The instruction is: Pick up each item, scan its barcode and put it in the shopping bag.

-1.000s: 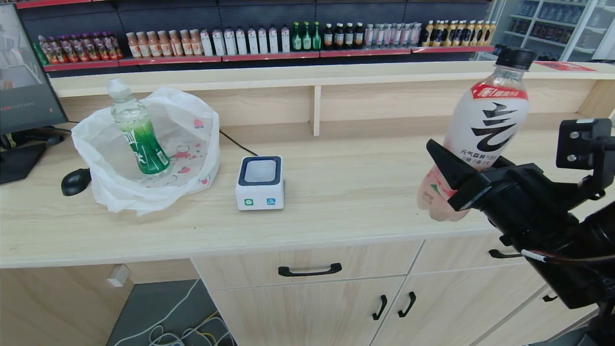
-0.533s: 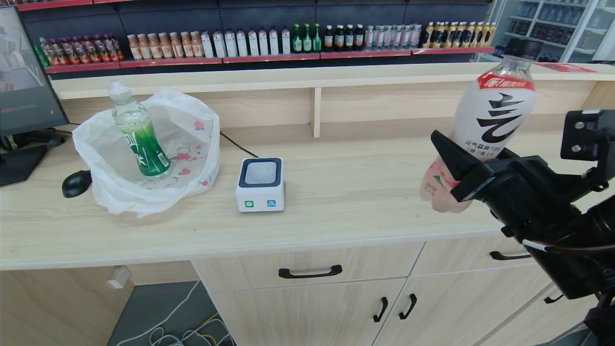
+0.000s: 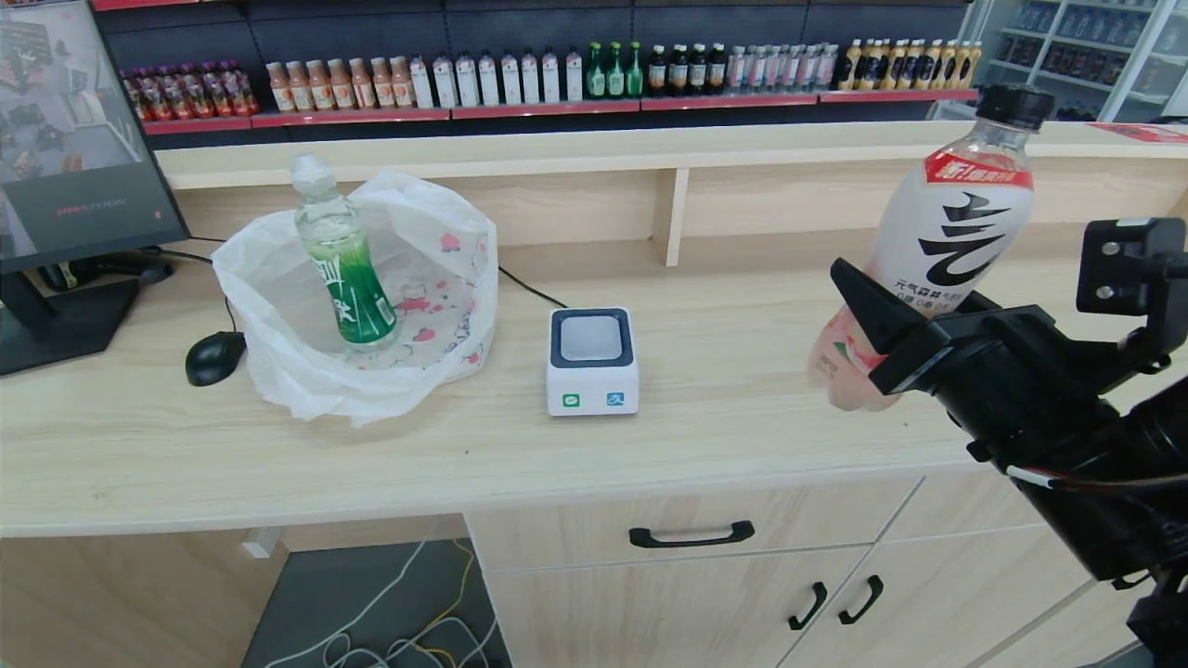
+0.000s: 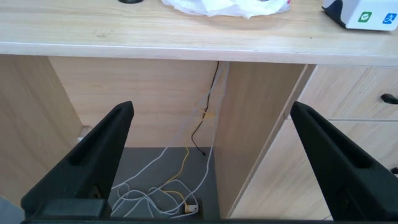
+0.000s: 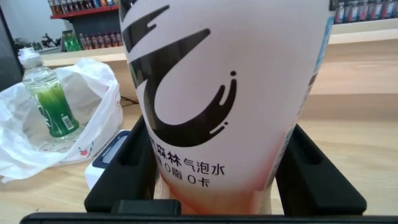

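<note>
Left wrist view: the left gripper [image 4: 211, 118] hangs low before the counter [image 3: 724, 408], jaws spread wide, facing loose cables [image 4: 165, 186] on the floor. At near right, the right gripper [image 3: 905, 320] clamps the lower body of the white-and-pink bottle [image 3: 956, 232], held up and tilted above the counter's near edge. Farther left, the white scanner [image 3: 592, 360] sits mid-counter. Beyond it the shopping bag [image 3: 306, 390] stands open with a green bottle [image 3: 345, 269] leaning inside, a black mouse [image 3: 214, 358] just beside it. From half a second ago the head camera has turned, sliding the counter scene rightward; the grip looks unchanged.
</note>
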You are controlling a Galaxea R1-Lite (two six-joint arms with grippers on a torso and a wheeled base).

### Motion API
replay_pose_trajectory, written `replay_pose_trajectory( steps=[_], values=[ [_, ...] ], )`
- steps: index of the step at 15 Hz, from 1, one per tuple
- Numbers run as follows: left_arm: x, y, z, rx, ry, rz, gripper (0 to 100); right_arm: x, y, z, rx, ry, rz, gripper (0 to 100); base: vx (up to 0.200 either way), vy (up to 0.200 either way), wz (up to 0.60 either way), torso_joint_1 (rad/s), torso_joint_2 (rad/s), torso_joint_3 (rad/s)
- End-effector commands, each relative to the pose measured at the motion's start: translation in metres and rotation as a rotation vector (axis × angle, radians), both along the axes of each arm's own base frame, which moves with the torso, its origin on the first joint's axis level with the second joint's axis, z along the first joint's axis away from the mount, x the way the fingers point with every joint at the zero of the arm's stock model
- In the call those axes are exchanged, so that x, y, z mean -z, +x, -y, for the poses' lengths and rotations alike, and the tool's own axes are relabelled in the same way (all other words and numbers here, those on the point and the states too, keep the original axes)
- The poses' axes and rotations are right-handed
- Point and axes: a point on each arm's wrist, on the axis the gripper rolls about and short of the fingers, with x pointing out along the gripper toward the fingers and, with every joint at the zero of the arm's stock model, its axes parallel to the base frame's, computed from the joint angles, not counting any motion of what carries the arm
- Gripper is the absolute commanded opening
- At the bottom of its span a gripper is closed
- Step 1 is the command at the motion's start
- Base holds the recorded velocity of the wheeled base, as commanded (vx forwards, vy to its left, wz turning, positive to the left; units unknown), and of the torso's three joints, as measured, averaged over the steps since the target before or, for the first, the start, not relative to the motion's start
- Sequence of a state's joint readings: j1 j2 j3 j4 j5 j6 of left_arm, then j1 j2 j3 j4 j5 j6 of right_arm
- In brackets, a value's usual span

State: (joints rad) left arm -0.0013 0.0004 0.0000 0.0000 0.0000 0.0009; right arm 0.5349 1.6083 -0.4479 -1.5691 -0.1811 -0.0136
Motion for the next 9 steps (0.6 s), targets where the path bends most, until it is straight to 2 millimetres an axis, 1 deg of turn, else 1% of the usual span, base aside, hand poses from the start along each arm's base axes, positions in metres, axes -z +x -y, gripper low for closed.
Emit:
replay_pose_trajectory(
  steps=[1,9],
  values=[
    [0.0,0.0001,0.0,-0.001,-0.001,-0.001,100,-0.0018,-0.0019,0.0006,-0.002,0.004,0.007,0,0.0,0.2,0.0,-0.002,0.01,0.007],
    [0.0,0.0,0.0,0.0,-0.001,0.0,100,-0.0026,-0.0045,0.0021,-0.004,0.007,0.01,0,0.0,0.2,0.0,0.004,0.0,0.002]
  ],
)
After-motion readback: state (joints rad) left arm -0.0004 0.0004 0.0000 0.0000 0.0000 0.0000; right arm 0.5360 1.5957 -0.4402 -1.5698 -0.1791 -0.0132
